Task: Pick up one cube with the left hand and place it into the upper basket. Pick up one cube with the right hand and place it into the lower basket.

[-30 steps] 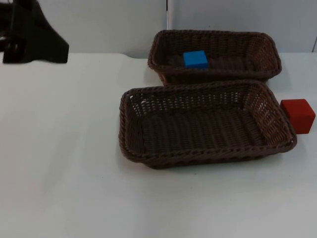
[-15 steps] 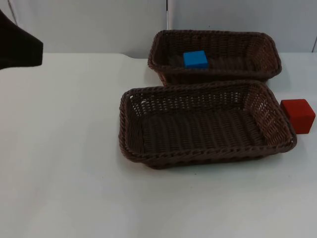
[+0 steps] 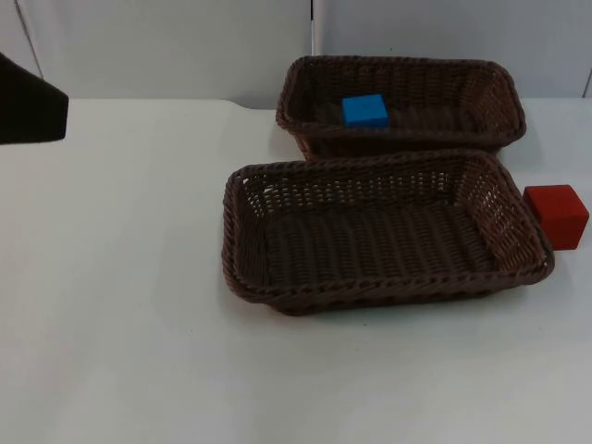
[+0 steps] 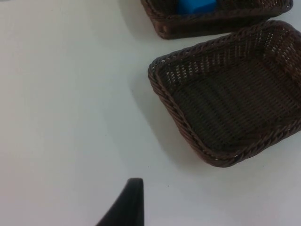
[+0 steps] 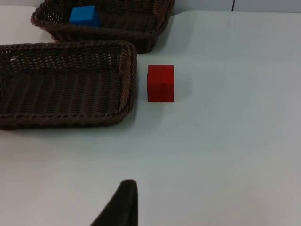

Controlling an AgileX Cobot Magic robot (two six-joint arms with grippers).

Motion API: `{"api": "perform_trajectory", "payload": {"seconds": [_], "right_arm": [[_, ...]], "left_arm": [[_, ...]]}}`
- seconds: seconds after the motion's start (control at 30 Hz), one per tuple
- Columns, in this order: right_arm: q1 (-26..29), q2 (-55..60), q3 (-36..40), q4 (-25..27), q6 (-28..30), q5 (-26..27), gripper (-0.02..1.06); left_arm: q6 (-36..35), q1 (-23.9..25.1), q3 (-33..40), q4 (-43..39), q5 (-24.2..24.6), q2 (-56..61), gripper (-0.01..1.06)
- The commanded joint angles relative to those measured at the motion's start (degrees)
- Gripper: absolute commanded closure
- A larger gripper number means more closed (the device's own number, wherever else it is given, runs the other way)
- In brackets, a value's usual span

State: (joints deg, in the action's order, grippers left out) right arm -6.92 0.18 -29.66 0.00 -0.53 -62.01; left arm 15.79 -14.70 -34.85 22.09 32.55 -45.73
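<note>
Top view: blue cube (image 3: 365,110) lies inside the upper basket (image 3: 499,92); red cube (image 3: 557,215) sits just beside the lower basket (image 3: 236,250). Left arm (image 3: 28,102) has drawn back from the baskets since earlier; both grippers are open.

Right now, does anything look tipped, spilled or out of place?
Nothing stands out. The blue cube sits in the upper basket, the lower basket sits flat, and the red cube stands upright on the table beside it.

Blue cube (image 3: 365,110), red cube (image 3: 557,215), brown woven baskets (image 3: 370,291), white table (image 3: 120,324)
</note>
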Motion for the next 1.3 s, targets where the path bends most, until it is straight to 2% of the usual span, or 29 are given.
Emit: {"api": "perform_trajectory", "payload": {"seconds": [0.0,0.4,0.57,0.93,1.27], "right_arm": [[0.23,-0.18,0.09,-1.21,-1.63,0.27,-0.01],[0.23,-0.08,-0.03,-0.86,-2.86,0.5,-0.01],[0.23,5.37,-1.81,-0.86,-3.11,2.28,-0.01],[0.23,25.29,-7.17,-0.82,-3.11,7.91,-0.01],[0.23,44.05,-15.78,0.0,-3.11,8.67,-0.01]], "left_arm": [[-0.3,0.08,0.29,-0.26,0.14,0.77,0.0],[-0.69,0.08,0.29,-0.26,0.14,0.77,0.0],[-0.7,0.08,0.29,-0.06,0.14,0.77,0.0],[-0.7,0.08,0.29,-0.06,0.14,0.77,0.0],[-0.7,0.08,0.29,-0.06,0.14,0.77,0.0]]}}
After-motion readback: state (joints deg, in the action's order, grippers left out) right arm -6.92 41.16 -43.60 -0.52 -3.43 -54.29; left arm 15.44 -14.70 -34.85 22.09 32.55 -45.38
